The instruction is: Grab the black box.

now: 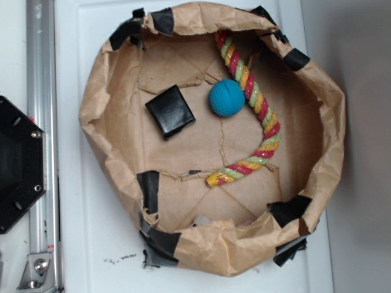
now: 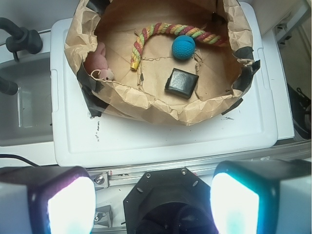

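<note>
The black box (image 1: 170, 111) is a small flat glossy square lying on the floor of a brown paper basin (image 1: 98, 104), left of a teal ball (image 1: 226, 97). In the wrist view the black box (image 2: 182, 83) lies below the teal ball (image 2: 183, 47), far ahead of me. My gripper (image 2: 153, 204) is open and empty; its two glowing pads (image 2: 71, 207) stand wide apart at the bottom edge, high above the black hexagonal base plate (image 2: 165, 190), outside the basin. The gripper does not show in the exterior view.
A red, yellow and green rope (image 1: 259, 116) curves along the basin's right side. A pink soft toy (image 2: 100, 66) lies against the basin wall. Black tape strips (image 1: 148, 189) patch the rim. The basin rests on a white lid (image 2: 161, 136). An aluminium rail (image 1: 41, 122) and hexagonal plate (image 1: 18, 165) stand left.
</note>
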Controlling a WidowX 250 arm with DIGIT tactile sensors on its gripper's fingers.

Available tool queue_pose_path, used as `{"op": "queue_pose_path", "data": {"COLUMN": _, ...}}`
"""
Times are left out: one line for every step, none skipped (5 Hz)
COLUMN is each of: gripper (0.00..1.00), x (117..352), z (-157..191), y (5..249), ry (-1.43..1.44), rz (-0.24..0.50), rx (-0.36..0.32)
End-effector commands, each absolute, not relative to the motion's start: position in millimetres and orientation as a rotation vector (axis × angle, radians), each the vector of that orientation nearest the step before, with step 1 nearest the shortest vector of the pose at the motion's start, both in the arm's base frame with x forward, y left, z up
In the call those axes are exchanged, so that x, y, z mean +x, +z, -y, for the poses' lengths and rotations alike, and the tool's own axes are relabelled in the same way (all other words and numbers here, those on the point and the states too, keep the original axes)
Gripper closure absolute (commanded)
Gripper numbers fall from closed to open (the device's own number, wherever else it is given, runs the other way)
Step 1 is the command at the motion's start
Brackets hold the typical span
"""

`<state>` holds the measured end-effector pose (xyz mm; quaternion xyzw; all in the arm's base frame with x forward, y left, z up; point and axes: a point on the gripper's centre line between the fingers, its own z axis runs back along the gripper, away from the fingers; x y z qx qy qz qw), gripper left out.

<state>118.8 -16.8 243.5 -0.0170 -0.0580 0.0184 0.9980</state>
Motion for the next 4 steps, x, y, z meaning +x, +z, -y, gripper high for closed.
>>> {"op": "queue_pose_path", "data": {"gripper": 0.00, "x": 119, "z": 17, "y": 243, "ry": 0.037, "rz": 0.116, "rx": -0.034}}
{"op": "queue_pose_path", "data": {"gripper": 0.00, "x": 169, "z": -2, "y": 230, "ry": -0.149, "rz": 0.074, "rx": 0.152}}
{"op": "queue_pose_path", "data": {"gripper": 0.00, "x": 221, "z": -16, "y": 183, "ry": -0.411, "rz": 0.009, "rx": 0.229}}
{"op": "queue_pose_path", "data": {"gripper": 0.00, "x": 243, "z": -12, "y": 147, "ry": -0.661, "rz": -0.037, "rx": 0.235}}
